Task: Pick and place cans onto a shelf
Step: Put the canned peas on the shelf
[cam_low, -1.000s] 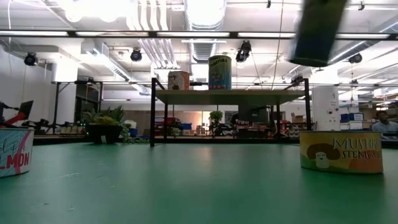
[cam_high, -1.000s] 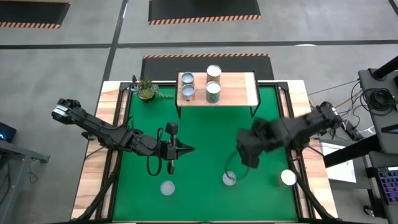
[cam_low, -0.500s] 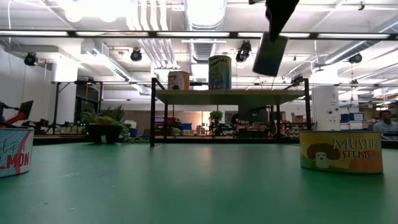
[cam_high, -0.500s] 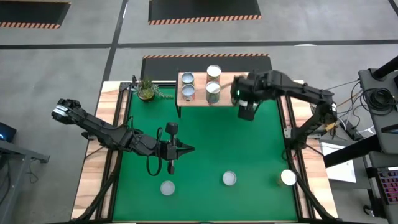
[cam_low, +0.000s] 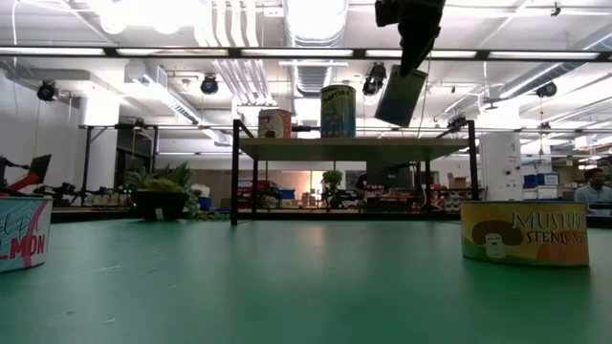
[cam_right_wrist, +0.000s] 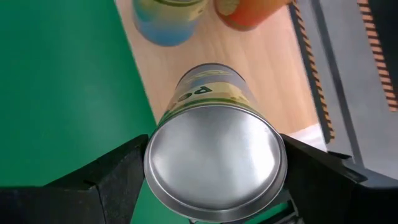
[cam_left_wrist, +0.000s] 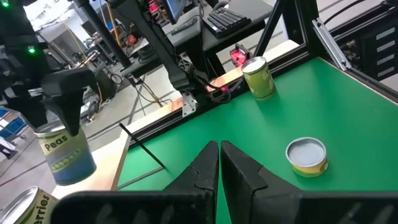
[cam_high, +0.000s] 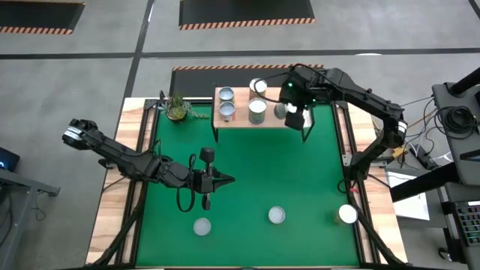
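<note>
My right gripper (cam_high: 285, 112) is shut on a peas can (cam_high: 280, 111) held over the right half of the light wood shelf (cam_high: 241, 105). In the low view the can (cam_low: 401, 96) hangs tilted just above the shelf top (cam_low: 354, 148). Several other cans stand on the shelf, among them two at its left end (cam_high: 226, 95) and a tall one (cam_high: 256, 111). Two short cans and a taller one rest on the green table near its front edge (cam_high: 201, 226), (cam_high: 277, 216), (cam_high: 347, 214). My left gripper (cam_high: 227, 180) is shut and empty over the table's middle left. My right gripper pinches the peas can between its two fingers (cam_right_wrist: 118, 177), one on each side of the can's wall near its silver top end (cam_right_wrist: 214, 162). The fingers come from above, pointing down. The can is lifted clear over the shelf and tilted.
A small potted plant (cam_high: 178, 109) stands at the far left beside the shelf. Bare green table lies between the shelf and the three front cans (cam_left_wrist: 308, 155). Wooden table edges run along both sides (cam_high: 139, 150).
My right gripper has carried the peas can from over the table's middle right, up and toward the far edge, then a little left until it is above the shelf. The can has stayed in the hold and hangs tilted.
</note>
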